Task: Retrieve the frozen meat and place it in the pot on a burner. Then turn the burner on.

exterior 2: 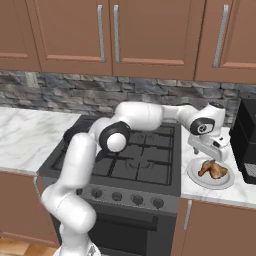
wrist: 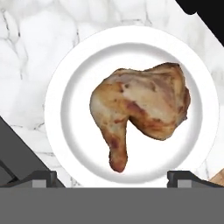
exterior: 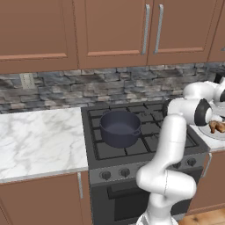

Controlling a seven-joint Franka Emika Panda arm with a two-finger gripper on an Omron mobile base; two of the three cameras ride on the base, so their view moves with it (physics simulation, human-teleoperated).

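Observation:
The frozen meat [wrist: 144,105] is an orange-tan drumstick-shaped lump lying on a flat white plate [wrist: 57,100] on the marble counter right of the stove. My gripper [wrist: 111,177] hangs open just above it, fingers [wrist: 43,178] spread wide on either side of the meat's narrow end and touching nothing. From the right base view the gripper [exterior 2: 211,156] sits directly over the meat [exterior 2: 212,170] and plate [exterior 2: 196,176]. The dark blue-grey pot [exterior: 119,127] stands without a lid on the front left burner [exterior: 110,150] of the black cooktop. The meat [exterior: 216,127] shows at the right edge behind my arm.
Round knobs [exterior 2: 117,197] line the stove front below the grates [exterior 2: 145,160]. A black appliance [exterior 2: 247,140] stands close to the right of the plate. Wide marble counter [exterior: 39,140] lies left of the stove. Wooden wall cabinets [exterior: 110,30] hang overhead.

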